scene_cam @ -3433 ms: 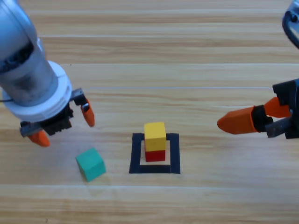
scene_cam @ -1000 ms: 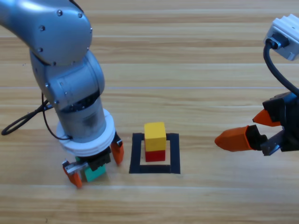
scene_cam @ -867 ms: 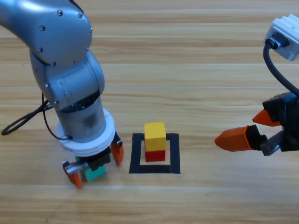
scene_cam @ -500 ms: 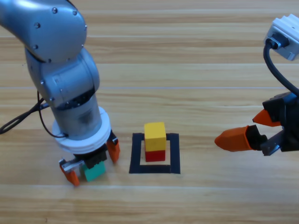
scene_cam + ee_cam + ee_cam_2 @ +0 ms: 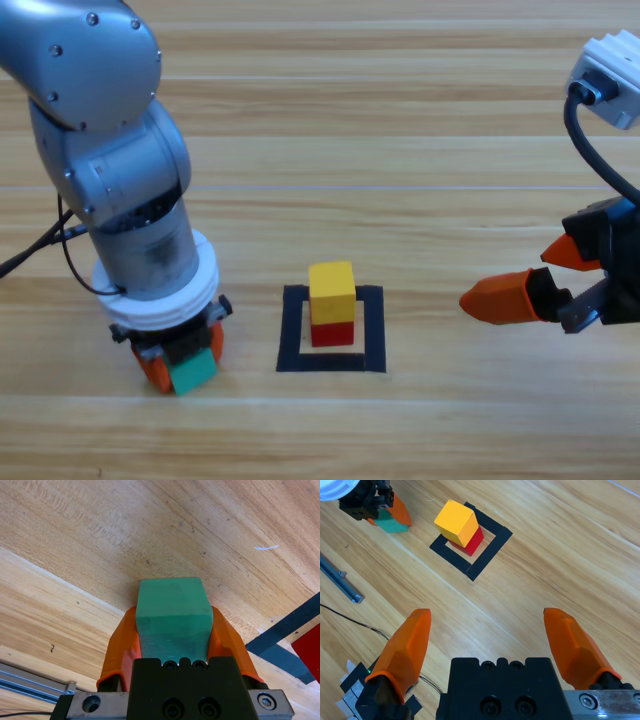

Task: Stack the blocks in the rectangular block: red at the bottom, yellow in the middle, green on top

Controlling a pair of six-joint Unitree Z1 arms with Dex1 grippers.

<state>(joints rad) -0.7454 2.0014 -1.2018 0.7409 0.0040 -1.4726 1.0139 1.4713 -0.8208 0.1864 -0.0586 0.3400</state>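
Note:
The yellow cube (image 5: 332,285) rests on the red cube (image 5: 332,332) inside the black tape square (image 5: 293,340); both also show in the right wrist view, yellow cube (image 5: 456,521) over red cube (image 5: 472,541) within the tape square (image 5: 485,560). Left of the square, my left gripper (image 5: 182,362) is shut on the teal-green cube (image 5: 192,372), low at the table. In the left wrist view the green cube (image 5: 172,609) is clamped between both orange jaws. My right gripper (image 5: 520,290) waits open at the right edge.
A corner of the black tape (image 5: 287,630) and of the red cube (image 5: 310,650) shows at the right of the left wrist view. A thin metal rail (image 5: 340,582) and a black cable lie on the table, seen at the left of the right wrist view.
The left gripper came down around the green cube and closed on it, shifting slightly left. The right arm and the red-yellow stack stayed put.

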